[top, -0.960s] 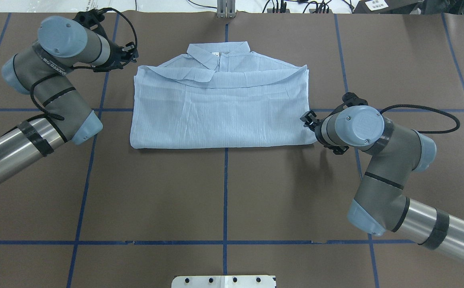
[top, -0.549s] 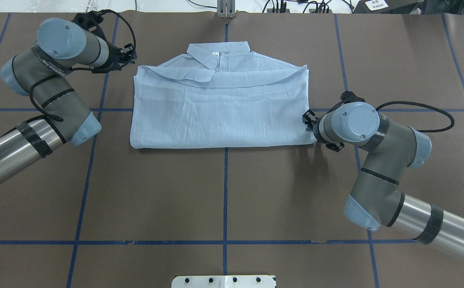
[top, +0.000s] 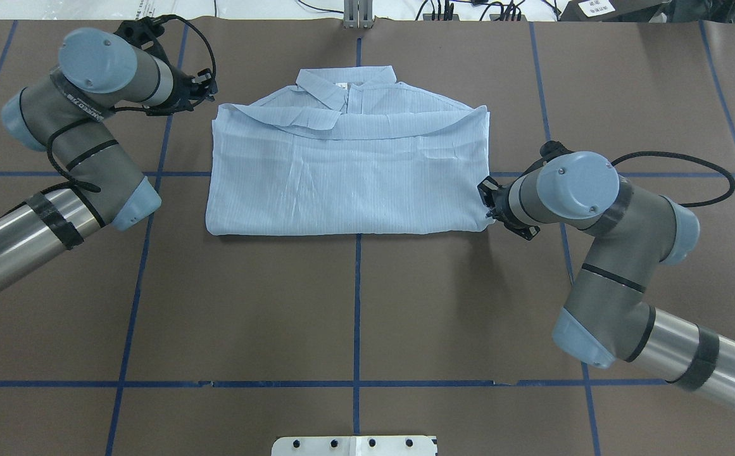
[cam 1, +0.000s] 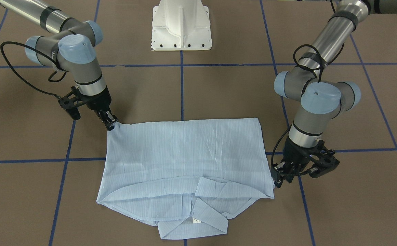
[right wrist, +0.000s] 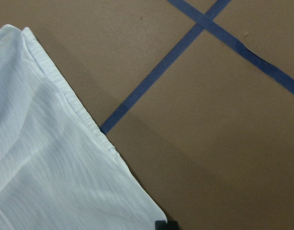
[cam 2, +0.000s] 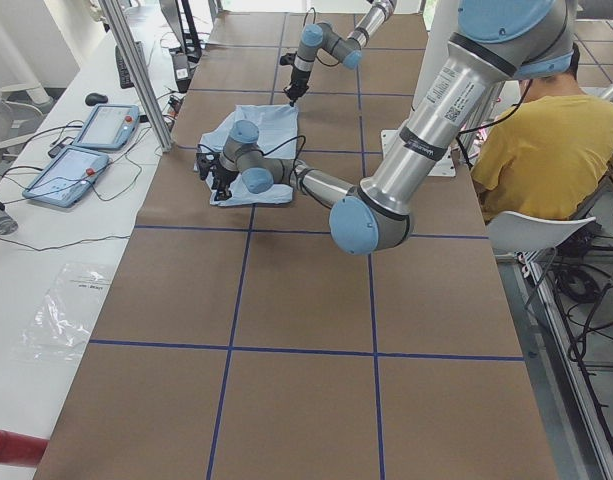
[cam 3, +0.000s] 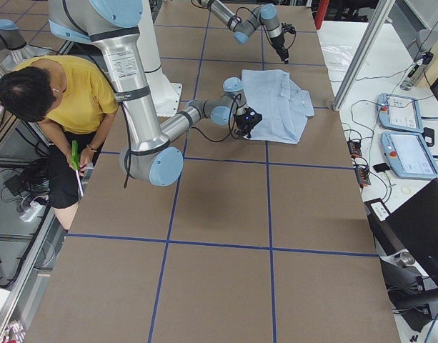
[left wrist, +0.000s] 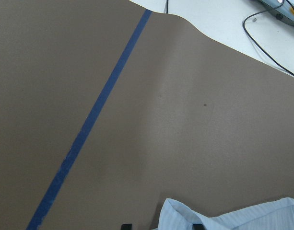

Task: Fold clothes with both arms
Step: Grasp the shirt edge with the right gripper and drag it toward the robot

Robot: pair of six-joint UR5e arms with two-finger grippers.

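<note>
Left pincer (cam 1: pixel 275 181): low by the shirt's (top: pixel 348 177) far left corner, at the collar (top: pixel 346 79) end. Its two fingers (left wrist: pixel 126 226) look spread, and the corner pokes in between them. It holds nothing yet.
Shirt: lies flat in the middle of the brown table (top: pixel 354 304). Its sleeves are tucked in and the collar points away from the robot.
Right pincer (cam 1: pixel 111 125): down at the shirt's near right corner. Its fingers look pressed together on that corner, and the cloth peaks up a little there.
Step now: I think it is grabbing corners, ready for one more fold.
Next move: the right pincer likely has to pull its corner toward the robot, while the left pincer stays off the shirt. The right pincer alone should pull gently, so the shirt does not slip or bunch up.
</note>
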